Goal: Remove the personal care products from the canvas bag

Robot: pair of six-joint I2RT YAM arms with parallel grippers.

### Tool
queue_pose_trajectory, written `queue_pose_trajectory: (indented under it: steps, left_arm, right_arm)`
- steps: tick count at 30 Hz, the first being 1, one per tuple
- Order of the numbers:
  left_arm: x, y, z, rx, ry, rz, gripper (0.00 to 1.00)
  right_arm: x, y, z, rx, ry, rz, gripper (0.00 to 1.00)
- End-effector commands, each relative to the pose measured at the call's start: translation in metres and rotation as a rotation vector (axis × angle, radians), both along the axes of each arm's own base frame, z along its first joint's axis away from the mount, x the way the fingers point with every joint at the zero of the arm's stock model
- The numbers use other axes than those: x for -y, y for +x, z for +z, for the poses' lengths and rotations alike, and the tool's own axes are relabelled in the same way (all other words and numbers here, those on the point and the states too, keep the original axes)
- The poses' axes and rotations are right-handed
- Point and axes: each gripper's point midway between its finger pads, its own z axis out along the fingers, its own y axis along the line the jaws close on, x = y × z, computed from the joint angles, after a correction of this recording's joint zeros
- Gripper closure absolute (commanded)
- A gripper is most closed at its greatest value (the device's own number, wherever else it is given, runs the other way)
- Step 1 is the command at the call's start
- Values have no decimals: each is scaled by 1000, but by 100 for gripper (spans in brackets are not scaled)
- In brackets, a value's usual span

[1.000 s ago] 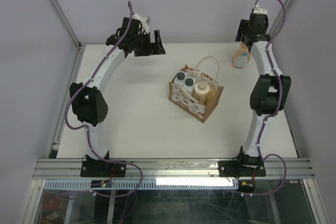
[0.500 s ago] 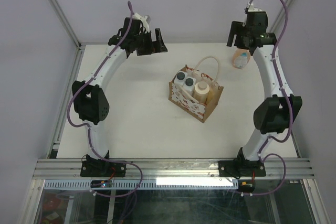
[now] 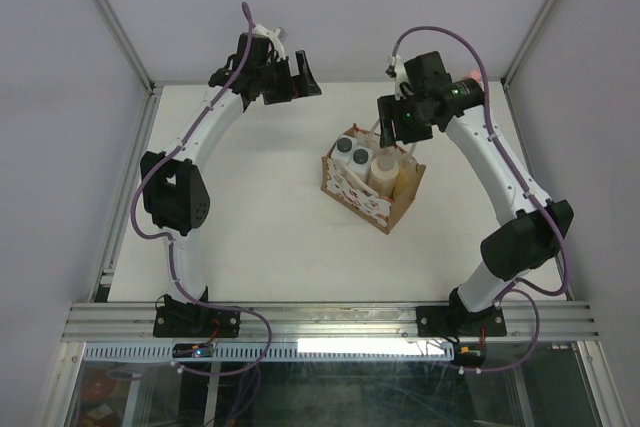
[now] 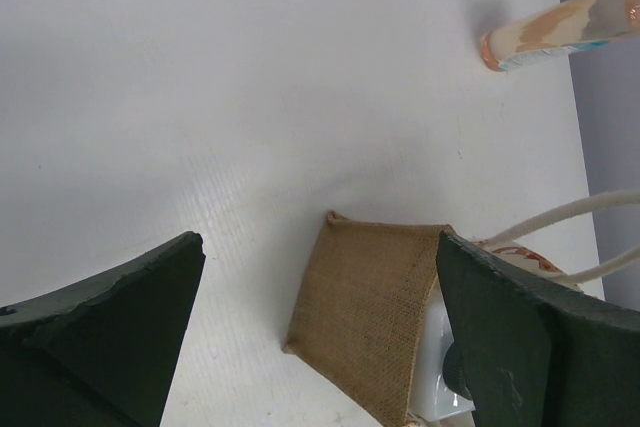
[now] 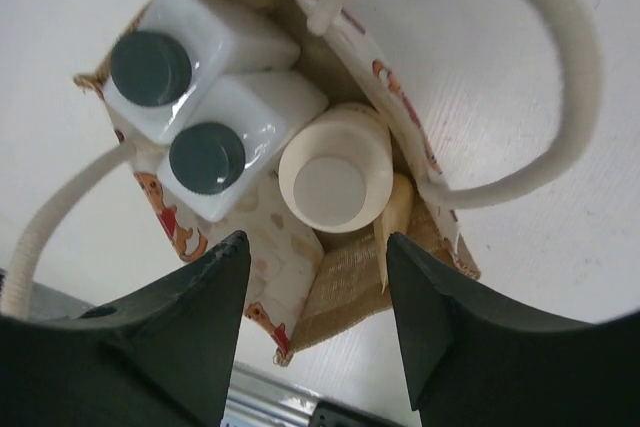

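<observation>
One's out already: the peach-orange bottle (image 4: 556, 25) sits on the desk (image 4: 200, 67) at the upper right of your left wrist view, apart from the canvas bag (image 3: 360, 197). Two white bottles (image 5: 250, 112) and the cream bottle (image 5: 335, 182) are left inside, your right tool (image 5: 315, 247) hangs spread and empty above them, and the left tool (image 4: 320, 247) is wide apart, holding nothing.

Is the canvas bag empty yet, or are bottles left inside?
Not empty: the canvas bag holds two dark-capped white bottles and a cream bottle, caps up.
</observation>
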Motion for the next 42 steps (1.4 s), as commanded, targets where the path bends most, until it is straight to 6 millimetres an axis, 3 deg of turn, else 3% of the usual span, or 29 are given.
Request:
queue_pose_trajectory:
  steps: [1,7,15,20,22,30,35,39,42]
  left_arm:
    - [1,12,17,47,-51,11,1]
    - [3,13,18,44,-62,7,1]
    - [0,9,16,44,-46,2,1]
    - [0,7,16,47,-39,-4,1]
    - [-1,7,17,49,-37,0,1]
    - [-3,2,15,44,-32,-2,1]
    - [-2,0,11,28,-37,-2,1]
    - [0,0,9,19,-46,-6,1]
    - [1,0,9,18,-51,-8,1]
  right_arm:
    - [14,-21,-10,-55,-132,47,41]
    - [21,-33,-32,-102,-165,45,43]
    - [34,-34,-64,-163,-246,20,49]
    - [32,-27,-85,-157,-258,42,50]
    - [33,-27,-91,-181,-272,46,54]
    - [37,-25,-98,-181,-297,34,64]
    - [33,-21,-95,-176,-281,32,78]
    - [32,-23,-89,-177,-272,32,98]
    - [29,-24,-79,-162,-247,30,100]
